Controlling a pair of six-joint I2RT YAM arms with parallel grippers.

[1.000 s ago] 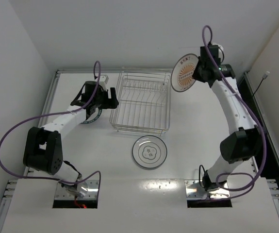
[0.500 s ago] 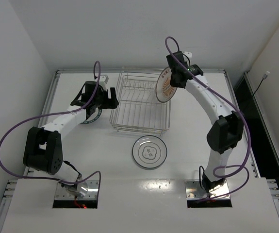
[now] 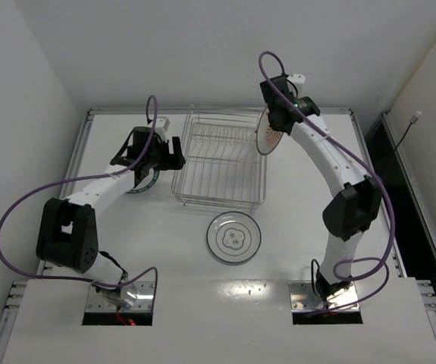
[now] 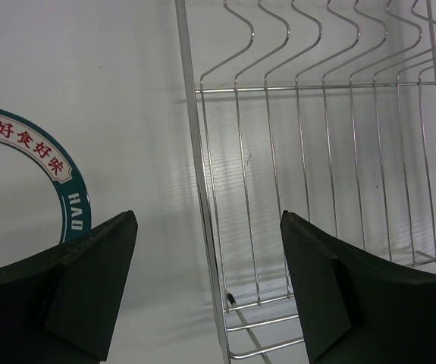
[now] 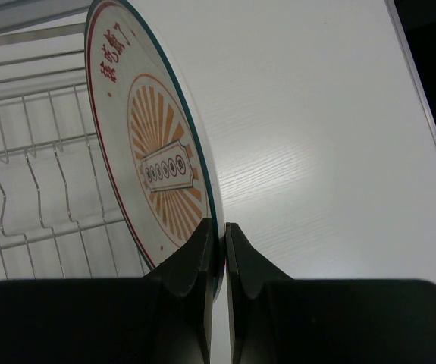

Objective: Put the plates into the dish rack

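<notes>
The silver wire dish rack [image 3: 219, 163] stands at the back middle of the table. My right gripper [image 3: 273, 123] is shut on the rim of the orange sunburst plate [image 3: 266, 136], holding it on edge above the rack's right side; the right wrist view shows the plate [image 5: 157, 152] pinched in my gripper [image 5: 221, 227] with the rack [image 5: 36, 189] to its left. The dark-ring plate [image 3: 234, 236] lies flat in front of the rack. My left gripper [image 3: 177, 154] is open and empty beside the rack's left wall [image 4: 316, 152], over the teal-rimmed plate [image 3: 143, 183], which also shows in the left wrist view [image 4: 39, 148].
White walls close in the table on the left, back and right. A raised table edge [image 3: 89, 121] runs along the back left. Purple cables loop from both arms.
My right arm has swung the sunburst plate left from the back right to the rack's right side and turned it edge-on. The left arm has not moved.
</notes>
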